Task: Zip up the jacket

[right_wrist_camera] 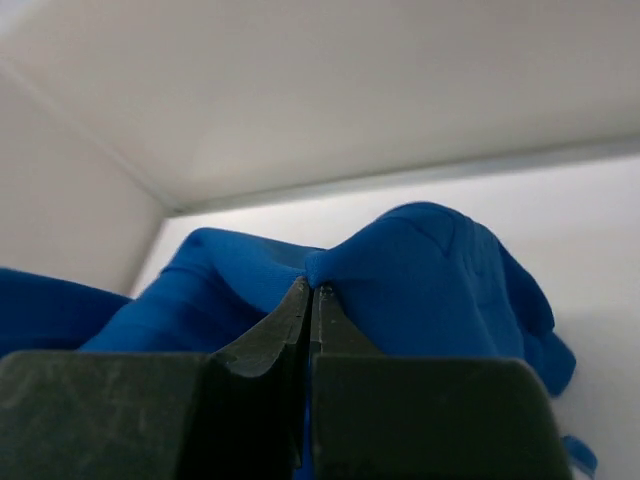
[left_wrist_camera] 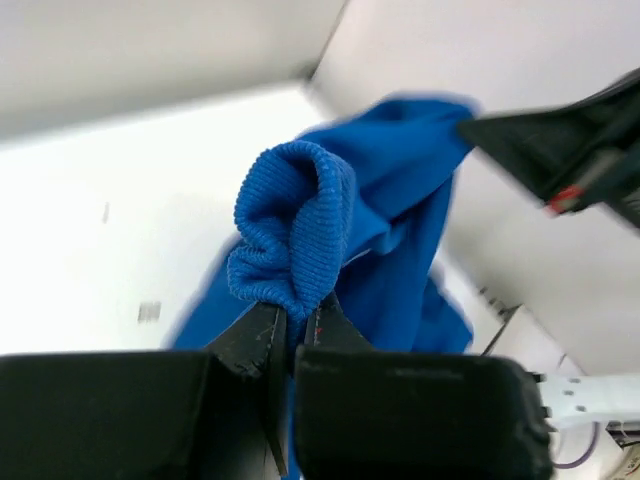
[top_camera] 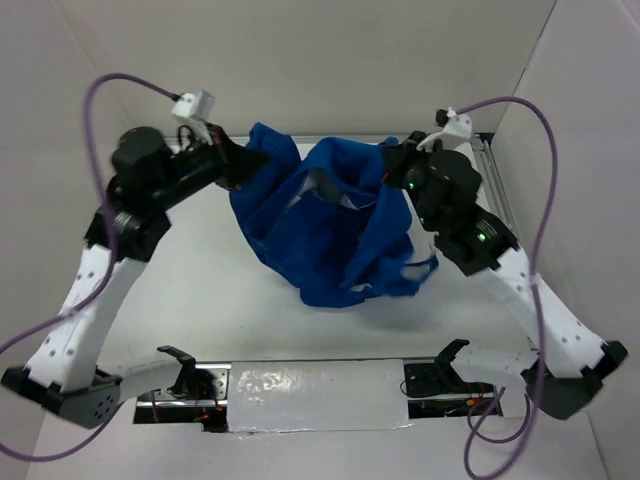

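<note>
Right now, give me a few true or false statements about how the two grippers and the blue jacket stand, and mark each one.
1. The left gripper is shut on a ribbed edge of the jacket. True.
2. The right gripper is open and clear of the fabric. False: it is shut on a fold of the blue fabric.
3. The jacket lies flat and spread out. False: it is bunched up, pinched between the two grippers.
4. Some white lining shows in the top view. True.
</note>
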`<state>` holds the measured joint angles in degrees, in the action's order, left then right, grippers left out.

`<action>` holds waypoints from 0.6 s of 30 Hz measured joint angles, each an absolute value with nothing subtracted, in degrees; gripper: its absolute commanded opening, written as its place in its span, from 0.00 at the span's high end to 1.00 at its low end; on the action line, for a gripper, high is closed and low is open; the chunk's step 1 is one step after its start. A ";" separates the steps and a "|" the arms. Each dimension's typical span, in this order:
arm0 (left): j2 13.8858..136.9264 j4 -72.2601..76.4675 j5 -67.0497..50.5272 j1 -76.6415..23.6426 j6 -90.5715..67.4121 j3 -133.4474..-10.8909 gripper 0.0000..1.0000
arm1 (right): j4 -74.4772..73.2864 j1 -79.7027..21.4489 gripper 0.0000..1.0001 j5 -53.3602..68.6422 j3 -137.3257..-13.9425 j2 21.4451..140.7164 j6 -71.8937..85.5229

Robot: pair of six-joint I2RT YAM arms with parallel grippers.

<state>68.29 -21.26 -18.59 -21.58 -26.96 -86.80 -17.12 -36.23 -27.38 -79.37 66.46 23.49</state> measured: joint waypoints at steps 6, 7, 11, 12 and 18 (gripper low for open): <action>59.51 -23.27 -24.32 -21.89 -25.34 -98.91 1.00 | -19.09 -46.61 1.00 -29.41 -86.39 57.98 16.69; 59.35 -23.99 -25.19 -21.91 -25.30 -102.02 1.00 | -19.75 -48.14 1.00 -29.67 -88.38 57.41 15.59; 59.90 -25.58 -28.38 -21.93 -25.41 -114.59 1.00 | -21.26 -53.93 1.00 -29.45 -96.23 55.70 11.81; 60.42 -25.89 -28.99 -21.93 -25.52 -117.86 1.00 | -21.69 -55.13 1.00 -29.12 -98.02 55.18 10.94; 62.26 -24.82 -31.92 -21.47 -27.20 -133.32 1.00 | -23.53 -57.98 1.00 -28.01 -108.27 53.25 7.51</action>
